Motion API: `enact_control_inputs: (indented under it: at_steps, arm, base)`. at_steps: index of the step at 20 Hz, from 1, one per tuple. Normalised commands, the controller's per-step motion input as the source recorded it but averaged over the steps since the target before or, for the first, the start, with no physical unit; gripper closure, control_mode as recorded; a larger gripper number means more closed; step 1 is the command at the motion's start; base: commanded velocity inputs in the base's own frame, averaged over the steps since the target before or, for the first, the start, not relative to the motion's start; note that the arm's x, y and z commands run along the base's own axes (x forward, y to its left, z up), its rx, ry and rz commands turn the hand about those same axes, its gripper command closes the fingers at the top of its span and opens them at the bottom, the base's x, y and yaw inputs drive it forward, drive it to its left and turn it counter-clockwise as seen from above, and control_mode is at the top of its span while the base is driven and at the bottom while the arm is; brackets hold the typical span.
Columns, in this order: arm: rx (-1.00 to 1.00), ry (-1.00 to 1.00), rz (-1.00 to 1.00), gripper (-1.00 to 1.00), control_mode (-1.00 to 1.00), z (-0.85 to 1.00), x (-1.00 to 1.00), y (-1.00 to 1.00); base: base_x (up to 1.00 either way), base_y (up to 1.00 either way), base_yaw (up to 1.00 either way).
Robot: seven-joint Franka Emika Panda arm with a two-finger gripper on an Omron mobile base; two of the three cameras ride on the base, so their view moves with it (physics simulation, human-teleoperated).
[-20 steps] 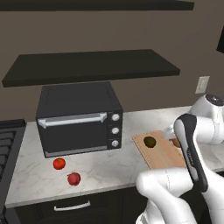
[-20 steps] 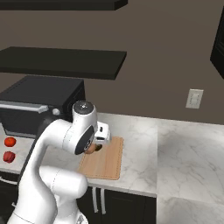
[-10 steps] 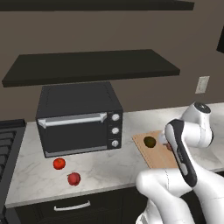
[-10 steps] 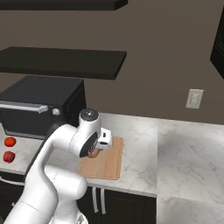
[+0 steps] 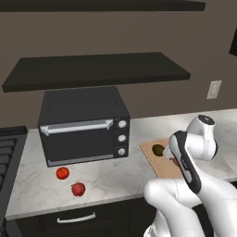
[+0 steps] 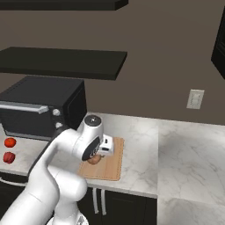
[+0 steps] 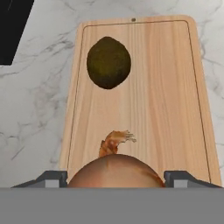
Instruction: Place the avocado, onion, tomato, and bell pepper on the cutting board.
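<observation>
The claw [image 7: 116, 178] is hanging low over the near end of the board [image 7: 175, 96], with the onion [image 7: 116, 171] sitting between its two dark tips, one on each side. The jaws are partly spread around the onion; whether they are actually pressing it cannot be told. In the right base view the onion [image 6: 93, 159] is showing just under the hand, at the board [image 6: 110, 165].

The avocado [image 7: 109, 62] is lying on the board's far end, well apart from the onion. From the left base view the avocado [image 5: 158, 149] is sitting at the board's [image 5: 162, 166] back corner, near the oven [image 5: 83, 125].

The tomato [image 5: 62, 173] and the pepper [image 5: 78, 189] are resting on the marble counter [image 5: 111, 178] in front of the oven, near each other and well apart from the board. In the right base view the tomato [image 6: 10, 143] is lying above the pepper [image 6: 9, 157] at the left edge.
</observation>
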Motion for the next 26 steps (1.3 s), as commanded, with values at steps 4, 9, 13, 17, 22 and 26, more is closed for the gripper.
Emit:
enact_control_inputs:
  at_steps: [4,9,13,17,22,26]
  arm:
    - [0.0,0.0,0.0,1.0,-1.0,-0.25,0.32,0.0]
    - [0.0,0.01,0.0,1.0,-1.0,-0.26,0.32,0.0]
    - [0.0,0.03,0.0,1.0,-1.0,-0.25,0.31,0.0]
    - [0.0,0.03,0.0,1.0,-1.0,-0.26,0.09,0.0]
    - [0.0,0.02,0.0,1.0,-1.0,-0.27,0.08,0.0]
    - [0.0,0.04,0.0,1.0,-1.0,-0.33,0.11,0.0]
  base:
    - [0.0,0.0,0.0]
    - [0.0,0.0,0.0]
    - [0.0,0.0,0.0]
    - [0.0,0.0,0.0]
    - [0.0,0.0,0.0]
    - [0.0,0.0,0.0]
